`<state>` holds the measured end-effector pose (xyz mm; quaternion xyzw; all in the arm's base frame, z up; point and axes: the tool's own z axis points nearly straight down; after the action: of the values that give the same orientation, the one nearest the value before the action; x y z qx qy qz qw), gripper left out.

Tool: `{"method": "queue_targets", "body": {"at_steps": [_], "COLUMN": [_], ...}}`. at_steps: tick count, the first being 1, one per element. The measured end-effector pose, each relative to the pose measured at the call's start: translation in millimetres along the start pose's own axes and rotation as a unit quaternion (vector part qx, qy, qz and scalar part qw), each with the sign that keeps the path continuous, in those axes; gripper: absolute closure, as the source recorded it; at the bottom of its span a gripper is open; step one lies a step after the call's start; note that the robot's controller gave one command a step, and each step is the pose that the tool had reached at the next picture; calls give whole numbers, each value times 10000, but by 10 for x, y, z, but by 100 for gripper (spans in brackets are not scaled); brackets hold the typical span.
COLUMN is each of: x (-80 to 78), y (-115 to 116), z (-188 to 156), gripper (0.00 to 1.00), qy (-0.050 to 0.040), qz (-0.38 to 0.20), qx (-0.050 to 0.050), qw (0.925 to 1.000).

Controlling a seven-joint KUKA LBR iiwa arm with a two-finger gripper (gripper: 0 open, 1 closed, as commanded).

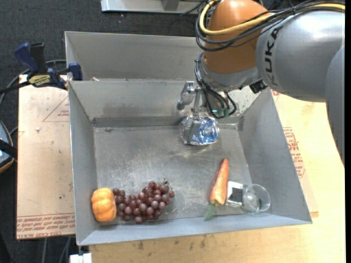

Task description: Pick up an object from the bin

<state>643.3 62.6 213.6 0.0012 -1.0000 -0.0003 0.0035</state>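
Note:
My gripper (pixel 196 113) hangs at the back of the bin, right of the middle, below the orange wrist cover. Directly under it, touching its lower end, is a crumpled shiny silver-and-blue wrapper (pixel 201 132) close to the foot of the back wall. Whether the wrapper is clamped or merely lies beneath the gripper is hidden by the gripper's body. An orange carrot (pixel 220 182) lies upright-looking on the floor to the front right, well apart from the gripper.
Beside the carrot in the front right corner lies a clear glass cup (pixel 255 198) with a small black-and-white piece. Along the front left lie a bunch of dark red grapes (pixel 145 201) and a small orange pumpkin (pixel 103 204). The arm enters from the upper right.

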Motion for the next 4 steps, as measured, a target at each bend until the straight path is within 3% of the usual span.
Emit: {"method": "queue_targets", "body": {"at_steps": [1, 2, 3, 4], "x": [-15, -15, -62, -83], "y": [-3, -524, -764, -866], "z": [-52, 671, 1202, 1287], "gripper": [0, 0, 0, 0], "qy": [-42, -64, -81, -211], "qz": [7, -196, 1052, 363], "qx": [-3, -1, -22, -19], "qw": [10000, 9998, 9944, 9991]}}
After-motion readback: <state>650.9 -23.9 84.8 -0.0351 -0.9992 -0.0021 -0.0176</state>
